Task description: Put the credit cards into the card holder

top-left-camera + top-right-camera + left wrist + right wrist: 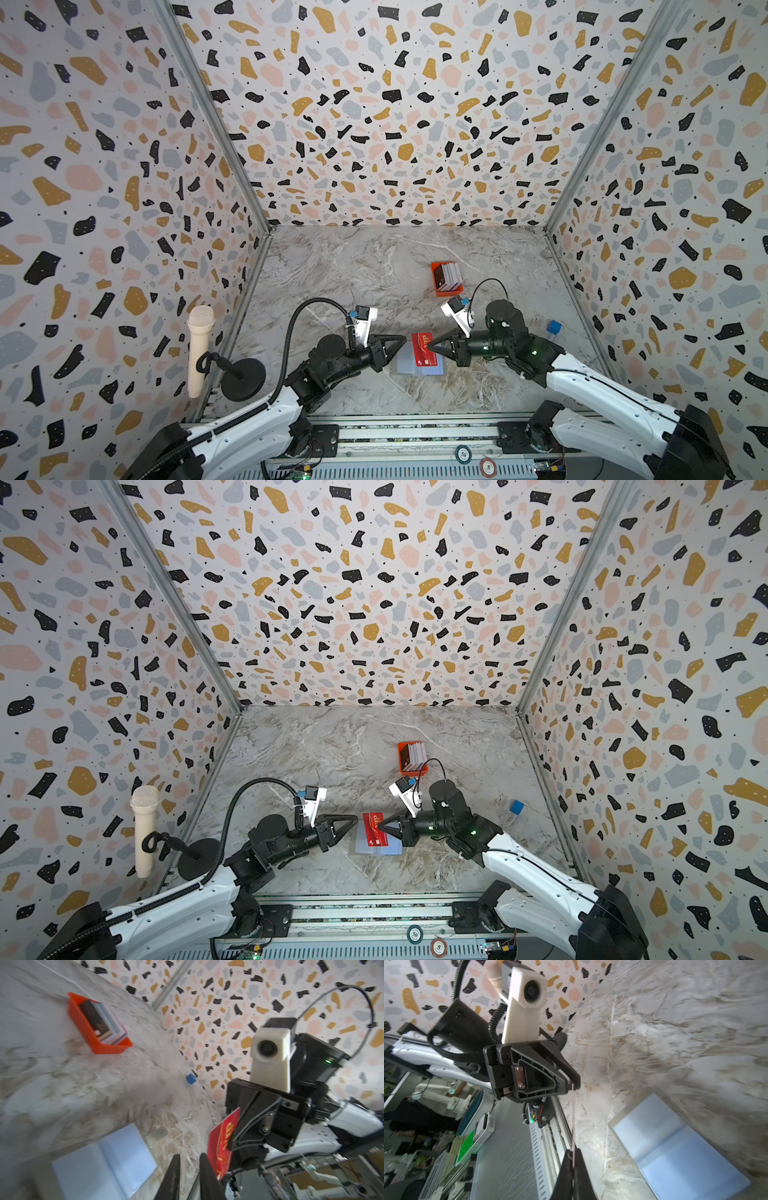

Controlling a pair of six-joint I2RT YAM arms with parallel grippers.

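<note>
Red card (424,349) pinched in the right gripper (432,345) above the open card holder (405,365).
In both top views a grey-veined marble table (353,266) sits boxed in by three terrazzo-patterned walls (395,104). The card holder lies flat near the front edge, pale blue pockets up. The other credit cards (449,276) stand in an orange tray (449,292) farther back, a blue cube (554,327) sits by the right wall, and a microphone (199,349) stands at the left. In the left wrist view the left gripper (190,1159) has its jaws narrowly apart and empty, just beside the card. In the right wrist view the right gripper's fingers (566,1159) are clamped on the card's thin edge, with blurred marble beyond.
</note>
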